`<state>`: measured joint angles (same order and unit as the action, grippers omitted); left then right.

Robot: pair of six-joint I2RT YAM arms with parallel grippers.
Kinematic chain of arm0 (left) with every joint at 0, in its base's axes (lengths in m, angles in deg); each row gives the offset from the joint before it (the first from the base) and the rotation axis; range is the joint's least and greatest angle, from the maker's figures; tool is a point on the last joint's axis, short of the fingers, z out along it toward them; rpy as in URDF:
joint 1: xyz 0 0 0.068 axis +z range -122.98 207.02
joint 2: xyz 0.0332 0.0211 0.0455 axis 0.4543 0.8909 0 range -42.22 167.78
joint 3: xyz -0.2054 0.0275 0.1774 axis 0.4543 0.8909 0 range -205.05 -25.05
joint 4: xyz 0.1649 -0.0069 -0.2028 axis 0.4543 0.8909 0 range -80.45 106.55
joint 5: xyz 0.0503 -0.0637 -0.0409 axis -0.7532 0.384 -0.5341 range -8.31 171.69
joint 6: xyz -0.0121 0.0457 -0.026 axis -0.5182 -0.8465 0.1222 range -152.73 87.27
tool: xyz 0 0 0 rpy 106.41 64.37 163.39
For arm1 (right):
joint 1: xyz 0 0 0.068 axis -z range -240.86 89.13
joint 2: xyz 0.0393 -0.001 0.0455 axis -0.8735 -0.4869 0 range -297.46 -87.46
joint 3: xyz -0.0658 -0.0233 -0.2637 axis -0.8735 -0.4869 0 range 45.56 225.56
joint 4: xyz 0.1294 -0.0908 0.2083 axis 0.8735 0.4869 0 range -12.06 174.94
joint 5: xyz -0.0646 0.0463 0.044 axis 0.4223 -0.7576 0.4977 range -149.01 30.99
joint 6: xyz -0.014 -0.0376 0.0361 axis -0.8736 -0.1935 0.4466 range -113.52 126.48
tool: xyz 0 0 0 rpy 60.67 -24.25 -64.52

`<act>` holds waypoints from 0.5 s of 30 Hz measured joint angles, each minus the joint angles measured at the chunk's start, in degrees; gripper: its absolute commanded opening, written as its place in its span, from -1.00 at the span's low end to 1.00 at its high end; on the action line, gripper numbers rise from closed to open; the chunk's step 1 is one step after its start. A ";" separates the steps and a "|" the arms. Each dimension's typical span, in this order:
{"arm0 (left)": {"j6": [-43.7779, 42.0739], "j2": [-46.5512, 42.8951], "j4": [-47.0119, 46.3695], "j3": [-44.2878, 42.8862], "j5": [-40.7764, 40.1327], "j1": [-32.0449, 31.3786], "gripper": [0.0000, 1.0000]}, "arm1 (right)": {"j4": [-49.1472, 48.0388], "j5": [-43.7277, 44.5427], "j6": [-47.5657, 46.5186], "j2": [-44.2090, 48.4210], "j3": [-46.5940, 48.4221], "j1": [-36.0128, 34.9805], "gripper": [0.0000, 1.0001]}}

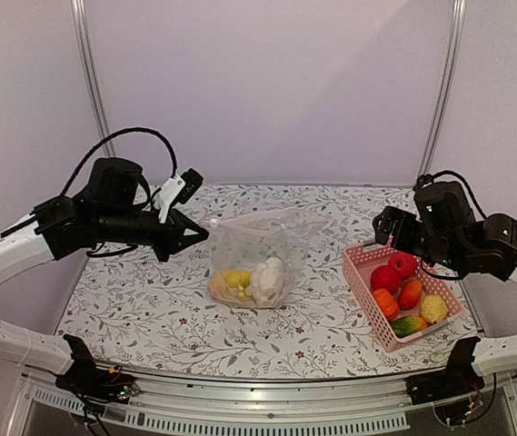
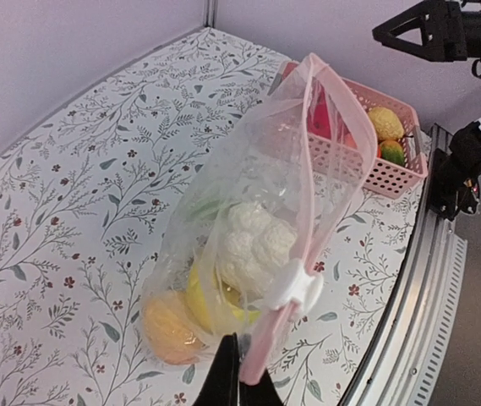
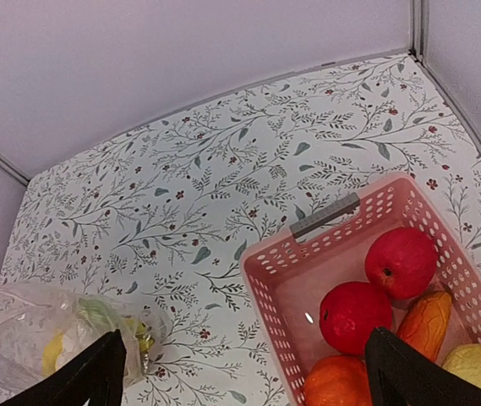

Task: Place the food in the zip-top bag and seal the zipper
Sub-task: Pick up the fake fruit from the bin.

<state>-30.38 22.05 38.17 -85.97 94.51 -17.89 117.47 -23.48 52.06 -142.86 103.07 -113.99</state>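
The clear zip-top bag (image 1: 256, 247) lies mid-table, its mouth edge lifted on the left. Inside it are a white cauliflower (image 2: 253, 241), a yellow banana (image 2: 204, 298) and a yellow-orange piece (image 2: 169, 326). The pink zipper strip (image 2: 335, 127) runs along the mouth, with the white slider (image 2: 296, 289) near my left gripper. My left gripper (image 2: 238, 365) is shut on the strip's end and also shows in the top view (image 1: 194, 233). My right gripper (image 3: 253, 381) is open and empty, hovering over the pink basket's left end (image 1: 388, 227). Two red fruits (image 3: 354, 315) lie below it.
The pink slotted basket (image 1: 363, 272) stands at the right, holding red, orange, yellow and green toy pieces. White walls and metal posts enclose the back and sides. The table's metal front rail (image 2: 426, 279) runs close to the bag.
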 measured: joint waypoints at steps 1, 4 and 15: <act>-0.04 -0.22 0.02 0.22 0.09 0.00 -1.00 | 0.42 -0.81 0.04 0.26 -0.76 1.73 0.98; -0.35 -1.64 0.17 0.96 -0.02 0.02 -1.00 | 1.77 -4.35 0.11 0.57 -3.50 8.76 0.97; -0.94 -6.54 2.14 1.25 -1.70 0.04 -1.00 | 3.48 -13.31 0.90 -6.38 -11.82 19.58 0.98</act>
<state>-31.32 15.52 40.31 -84.73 92.80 -17.84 120.95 -36.79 52.96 -149.24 91.25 -94.40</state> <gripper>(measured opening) 0.003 0.988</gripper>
